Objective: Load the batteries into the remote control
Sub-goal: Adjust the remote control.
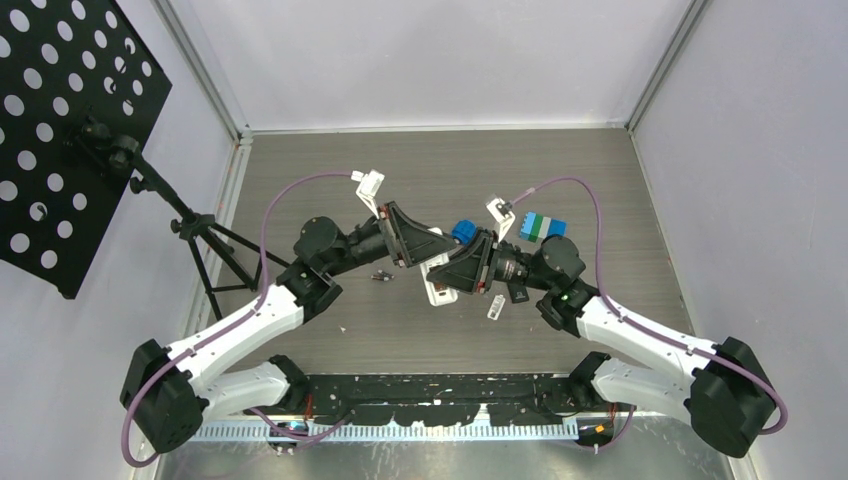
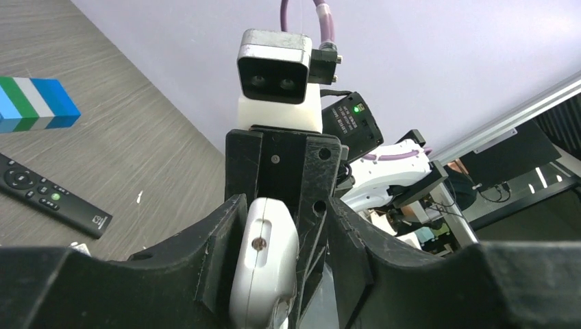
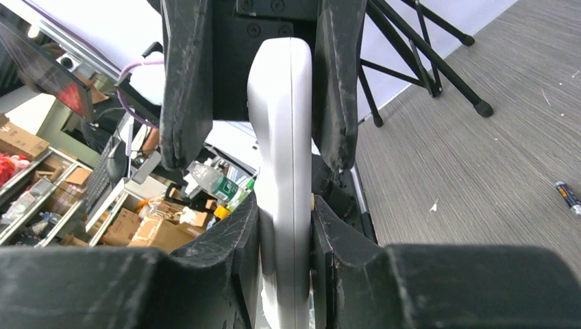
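- Remote control (image 3: 284, 123): the white one. It is held up off the table (image 1: 600, 180), left of the striped block (image 1: 542, 226) and a little nearer the arm bases than the block. The right wrist view shows it edge-on.
- Right gripper (image 3: 285, 212): comes in from the block's side and is closed onto the remote control, with one finger pressed against each broad face.
- Left gripper (image 2: 284, 219): faces the block from the other side, and its jaws are partly open around the far end of the remote control. In the right wrist view one finger lies just beside the white shell. The other stands clear of it with a visible gap, so there is no clamp.
- Battery (image 3: 567, 197): dark with an orange end, lying flat on the table. It is farther left of the block than the remote control and apart from both grippers.
- Clear-white plastic piece (image 1: 494, 308): on the table, nearer the arm bases than the block and slightly left of it, beside the right arm's wrist.
- Black remote (image 2: 51, 195): lies flat with its buttons up, near the block but not touching it.
- Tripod (image 1: 205, 255): far left of the block at the table's edge, carrying a black perforated board (image 1: 60, 130).
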Action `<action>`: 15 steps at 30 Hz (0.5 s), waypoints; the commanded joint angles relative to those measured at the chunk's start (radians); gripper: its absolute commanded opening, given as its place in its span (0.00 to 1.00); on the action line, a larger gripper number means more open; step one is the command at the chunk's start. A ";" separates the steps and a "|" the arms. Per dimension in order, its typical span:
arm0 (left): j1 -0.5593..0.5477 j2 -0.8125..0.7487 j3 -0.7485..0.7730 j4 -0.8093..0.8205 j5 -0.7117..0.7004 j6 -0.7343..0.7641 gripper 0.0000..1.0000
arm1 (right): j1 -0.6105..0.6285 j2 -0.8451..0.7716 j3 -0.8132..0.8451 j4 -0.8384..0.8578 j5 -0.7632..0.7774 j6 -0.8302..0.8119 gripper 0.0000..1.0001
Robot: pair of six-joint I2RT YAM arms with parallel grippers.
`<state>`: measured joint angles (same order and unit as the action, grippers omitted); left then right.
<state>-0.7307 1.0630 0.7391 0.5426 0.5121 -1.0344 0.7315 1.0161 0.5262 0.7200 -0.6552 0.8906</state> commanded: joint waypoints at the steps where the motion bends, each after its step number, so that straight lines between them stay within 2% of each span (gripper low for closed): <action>1: 0.004 -0.015 -0.014 0.112 0.006 -0.009 0.49 | 0.002 0.011 0.007 0.156 0.035 0.069 0.05; 4: 0.005 -0.021 -0.007 0.071 0.011 0.017 0.49 | 0.000 0.016 0.012 0.161 0.031 0.078 0.05; 8: 0.005 -0.046 -0.011 0.037 -0.004 0.048 0.34 | -0.010 0.023 0.011 0.170 0.018 0.093 0.05; 10: 0.005 -0.061 -0.022 0.025 -0.032 0.057 0.31 | -0.016 0.029 0.012 0.176 0.007 0.108 0.05; 12: 0.005 -0.069 -0.024 0.005 -0.044 0.066 0.34 | -0.017 0.039 0.011 0.191 -0.008 0.119 0.05; 15: 0.005 -0.073 -0.025 -0.001 -0.051 0.068 0.44 | -0.018 0.058 0.011 0.216 -0.029 0.135 0.05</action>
<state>-0.7307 1.0183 0.7151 0.5312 0.4892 -0.9955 0.7219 1.0573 0.5259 0.8391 -0.6590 0.9958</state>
